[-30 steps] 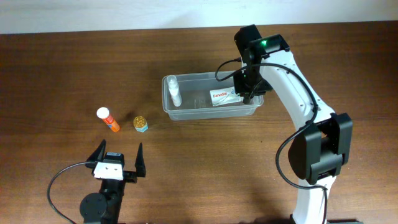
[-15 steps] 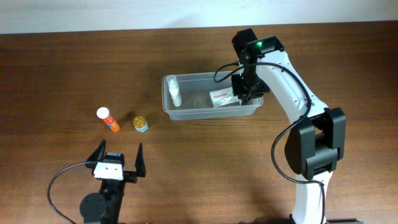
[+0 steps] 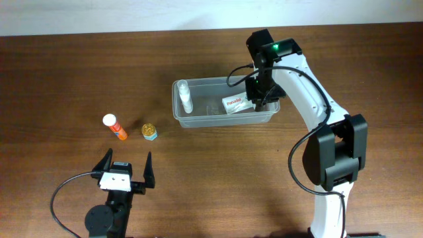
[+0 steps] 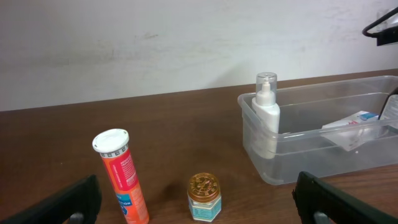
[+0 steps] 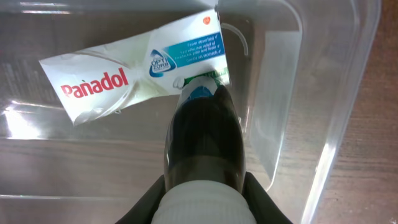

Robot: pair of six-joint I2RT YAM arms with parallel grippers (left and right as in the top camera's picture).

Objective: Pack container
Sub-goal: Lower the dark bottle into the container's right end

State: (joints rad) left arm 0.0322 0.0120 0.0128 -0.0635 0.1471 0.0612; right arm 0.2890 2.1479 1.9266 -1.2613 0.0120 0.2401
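The container [image 3: 198,119] is a clear shallow tub at mid-table. Inside it lie a white pump bottle [image 3: 186,98] at the left end and a white Panadol box [image 3: 236,104] to the right. My right gripper [image 3: 259,99] hangs over the tub's right end, shut on a dark bottle [image 5: 204,134] with a white ribbed cap. The bottle's far end touches the Panadol box [image 5: 124,78]. My left gripper [image 3: 127,158] stands open near the front edge, nothing between its fingers [image 4: 68,202]. An orange tube [image 3: 115,127] and a small gold-lidded jar [image 3: 149,132] rest on the table ahead of it.
In the left wrist view the orange tube [image 4: 121,177] stands at the left, the jar [image 4: 204,198] in the middle, and the container [image 4: 323,149] with the pump bottle [image 4: 267,109] at the right. A pale wall runs behind the table.
My right arm has come down slightly over the tub's right end, and is still moving. The left arm has not moved.
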